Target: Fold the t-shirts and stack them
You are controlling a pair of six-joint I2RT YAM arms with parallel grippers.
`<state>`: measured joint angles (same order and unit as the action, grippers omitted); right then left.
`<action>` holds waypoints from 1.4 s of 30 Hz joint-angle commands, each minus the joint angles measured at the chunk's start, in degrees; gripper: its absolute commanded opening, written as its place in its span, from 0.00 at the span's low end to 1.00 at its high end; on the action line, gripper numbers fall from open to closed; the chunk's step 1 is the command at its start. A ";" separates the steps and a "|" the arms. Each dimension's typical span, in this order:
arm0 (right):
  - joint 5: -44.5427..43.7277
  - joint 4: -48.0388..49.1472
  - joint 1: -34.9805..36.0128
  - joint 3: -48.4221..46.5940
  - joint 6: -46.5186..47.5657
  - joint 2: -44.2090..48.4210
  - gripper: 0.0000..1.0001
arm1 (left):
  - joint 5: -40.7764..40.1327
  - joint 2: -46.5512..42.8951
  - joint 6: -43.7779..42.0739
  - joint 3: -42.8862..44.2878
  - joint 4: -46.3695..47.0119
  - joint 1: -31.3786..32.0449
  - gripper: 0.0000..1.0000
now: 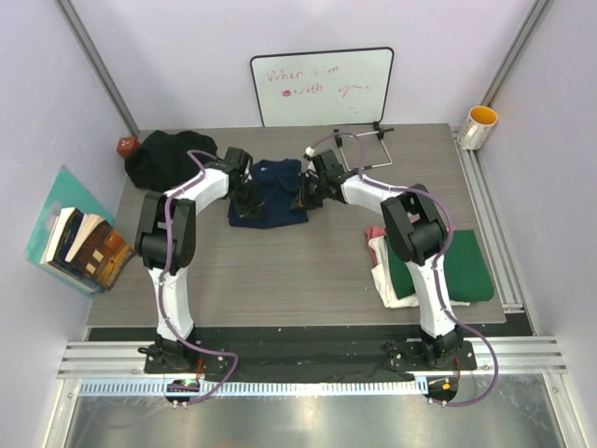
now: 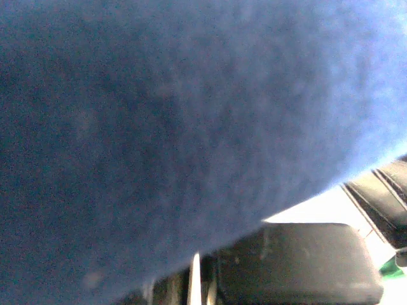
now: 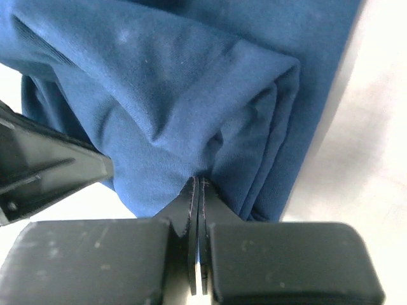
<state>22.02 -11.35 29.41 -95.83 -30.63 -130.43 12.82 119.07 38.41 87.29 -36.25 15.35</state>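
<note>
The navy blue t-shirt [image 1: 270,187] lies bunched at the back middle of the table. My left gripper [image 1: 244,201] is at its left edge. In the left wrist view navy cloth [image 2: 159,127] covers almost everything and hides the fingertips, and the jaws stand shut below it. My right gripper [image 1: 304,194] is at the shirt's right edge. Its jaws [image 3: 198,184] are shut, pinching a fold of the navy cloth [image 3: 178,89] that puckers from the tips. A black t-shirt [image 1: 166,155] is heaped at the back left. Dark green [image 1: 466,266], cream-white [image 1: 387,275] and pink-red [image 1: 375,233] t-shirts lie together at the right.
A whiteboard [image 1: 322,86] with red writing leans on the back wall, with a wire stand [image 1: 366,145] in front of it. A yellow-lined cup [image 1: 479,124] sits at the back right, a small red object [image 1: 126,146] at the back left, and books [image 1: 84,247] off the table's left edge.
</note>
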 commanded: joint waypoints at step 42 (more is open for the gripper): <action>-5.84 -25.72 7.51 0.04 10.15 10.64 0.01 | -6.49 -9.56 -8.00 -3.09 -9.19 6.00 0.00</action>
<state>21.02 -33.30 37.65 -93.23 -24.03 -118.98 8.01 106.17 31.24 82.48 -49.93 21.67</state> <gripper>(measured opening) 0.020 0.004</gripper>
